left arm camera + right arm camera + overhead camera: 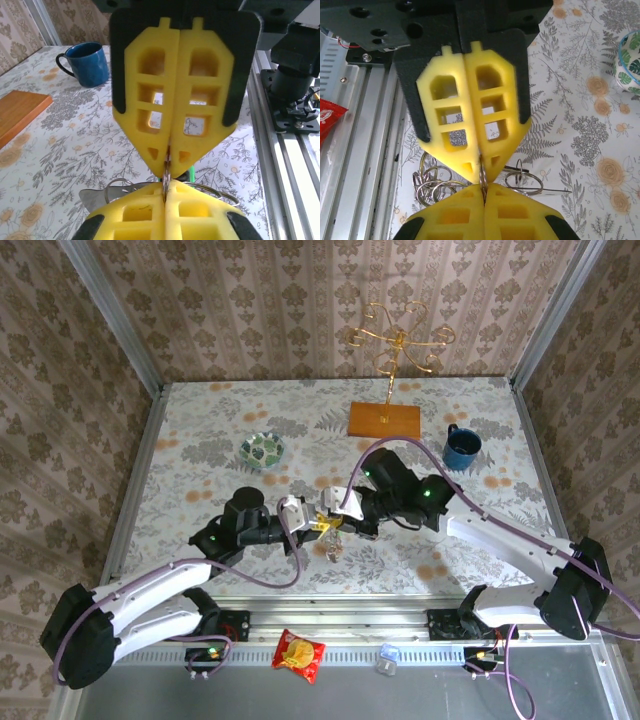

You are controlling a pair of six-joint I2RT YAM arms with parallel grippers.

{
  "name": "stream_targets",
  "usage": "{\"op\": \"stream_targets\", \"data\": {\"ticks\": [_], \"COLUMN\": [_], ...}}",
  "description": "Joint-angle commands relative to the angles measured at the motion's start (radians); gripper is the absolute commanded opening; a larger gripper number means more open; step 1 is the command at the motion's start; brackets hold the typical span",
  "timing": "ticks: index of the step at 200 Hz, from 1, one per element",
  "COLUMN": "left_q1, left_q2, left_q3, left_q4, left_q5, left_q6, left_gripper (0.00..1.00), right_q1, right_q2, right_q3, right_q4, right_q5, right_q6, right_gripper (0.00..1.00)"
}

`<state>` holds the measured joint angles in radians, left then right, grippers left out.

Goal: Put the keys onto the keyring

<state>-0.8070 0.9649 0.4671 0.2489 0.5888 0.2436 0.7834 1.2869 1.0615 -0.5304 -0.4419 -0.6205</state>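
My two grippers meet tip to tip over the middle of the table, the left gripper [305, 521] and the right gripper [341, 512]. Both are shut on the same thin metal keyring [166, 175], seen edge-on between the yellow pads. In the left wrist view my left gripper [166, 189] is at the bottom and the right gripper [170, 159] faces it from above. A flat silver key [95, 197], wire rings and a green piece [191, 172] hang behind. In the right wrist view the right gripper [483, 192] pinches the keyring [482, 175], with ring clusters [432, 182] on either side. The keys [333, 548] dangle below.
A blue mug [462, 447] stands at the back right, next to a wooden board with a gold wire stand [385, 418]. A green-white bowl [263, 450] sits at the back left. A red snack packet [298, 654] lies on the metal rail at the near edge.
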Motion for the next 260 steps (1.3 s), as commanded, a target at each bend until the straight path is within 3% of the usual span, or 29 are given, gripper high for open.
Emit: {"op": "stream_targets", "data": {"ticks": [1, 21, 91, 180, 235, 260], "left_q1": [-0.001, 0.0, -0.001, -0.001, 0.0, -0.001], "left_q2": [0.002, -0.005, -0.012, -0.011, 0.012, 0.006], "left_q3": [0.035, 0.018, -0.028, -0.027, -0.015, -0.036], "left_q4": [-0.005, 0.022, 0.114, 0.132, 0.15, 0.164], "left_q5": [0.003, 0.008, 0.032, 0.047, 0.106, 0.099], "left_q6": [0.016, 0.009, 0.005, 0.002, 0.019, 0.01], "left_gripper": [0.0, 0.0, 0.0, 0.0, 0.0, 0.0], "right_q1": [-0.002, -0.038, -0.073, -0.082, -0.09, -0.102], "right_q2": [-0.041, -0.092, -0.135, -0.117, -0.026, -0.065], "right_q3": [-0.027, -0.104, -0.23, -0.215, -0.142, -0.167], "right_q4": [0.078, 0.172, 0.304, 0.267, 0.194, 0.249], "right_q5": [-0.082, -0.102, -0.114, -0.08, -0.169, -0.18], "right_q6": [0.057, 0.128, 0.251, 0.242, 0.248, 0.267], "right_gripper": [0.13, 0.25, 0.26, 0.0, 0.0, 0.18]}}
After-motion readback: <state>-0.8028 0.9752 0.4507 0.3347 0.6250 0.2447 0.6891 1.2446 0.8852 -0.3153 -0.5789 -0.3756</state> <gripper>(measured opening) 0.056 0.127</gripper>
